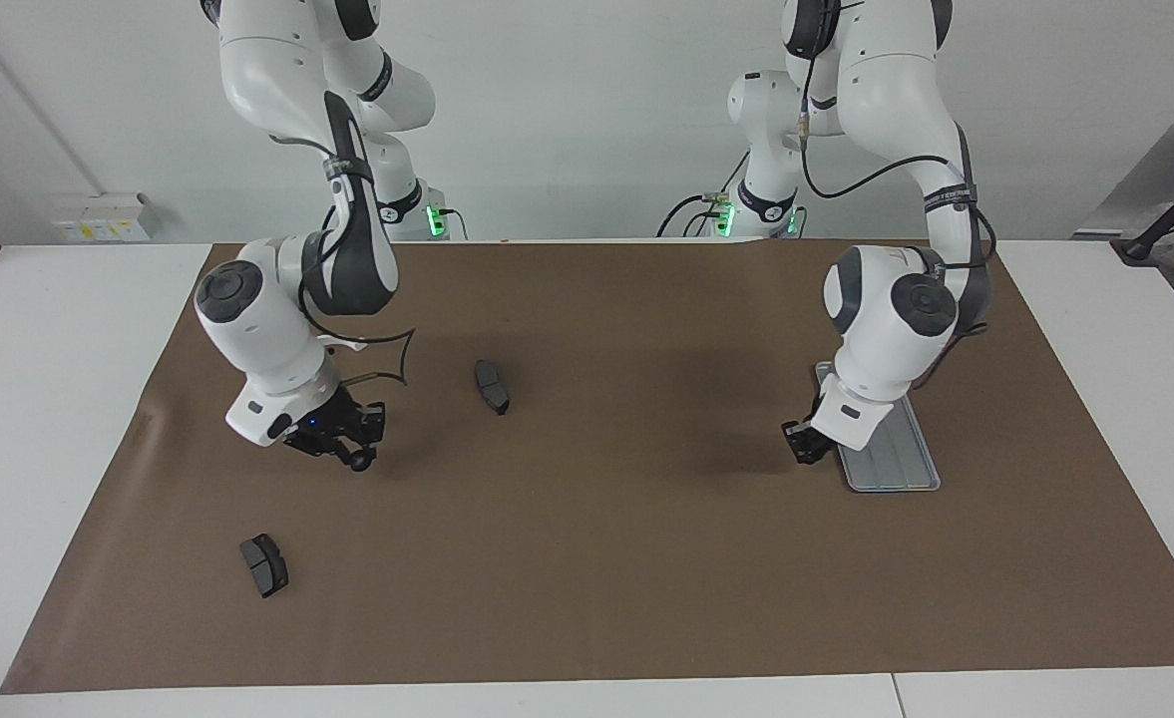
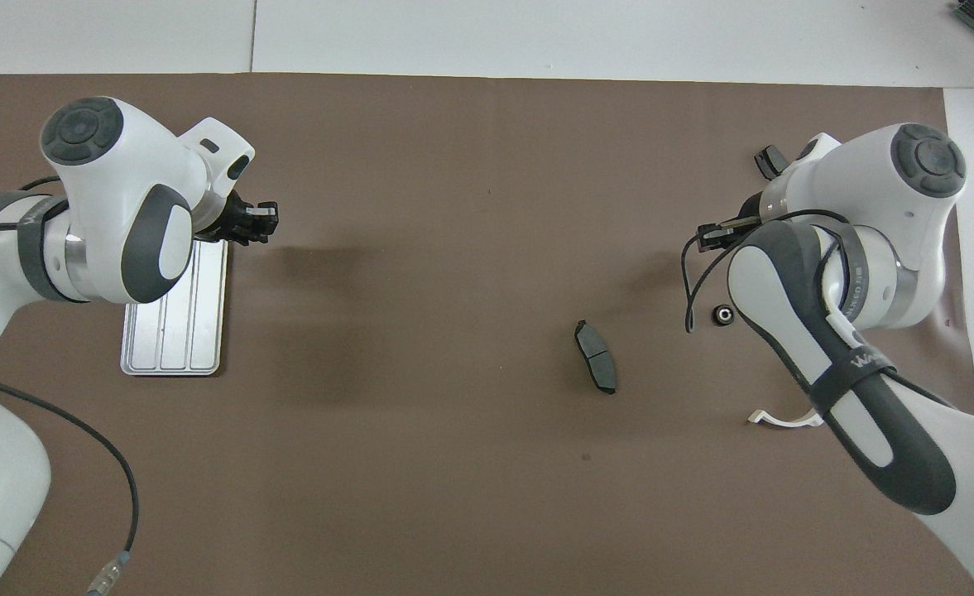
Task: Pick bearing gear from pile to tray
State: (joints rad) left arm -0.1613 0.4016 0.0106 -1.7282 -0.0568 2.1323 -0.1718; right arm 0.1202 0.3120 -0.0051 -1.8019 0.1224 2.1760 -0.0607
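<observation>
The small black round bearing gear (image 2: 723, 314) lies on the brown mat at the right arm's end; in the facing view it (image 1: 359, 461) is hidden behind my right gripper. My right gripper (image 1: 345, 441) hangs low over it, holding a small round part; it also shows in the overhead view (image 2: 722, 234). The silver ridged tray (image 1: 896, 464) (image 2: 174, 331) lies at the left arm's end with nothing in it. My left gripper (image 1: 804, 444) (image 2: 259, 223) carries a small part to the tray, low beside its edge on the side toward the table's middle.
One dark brake pad (image 1: 492, 387) (image 2: 596, 368) lies toward the table's middle. Another brake pad (image 1: 263, 565) (image 2: 772, 161) lies farther from the robots than the gear. A white half-ring bracket (image 2: 784, 419) lies nearer to the robots, partly under the right arm.
</observation>
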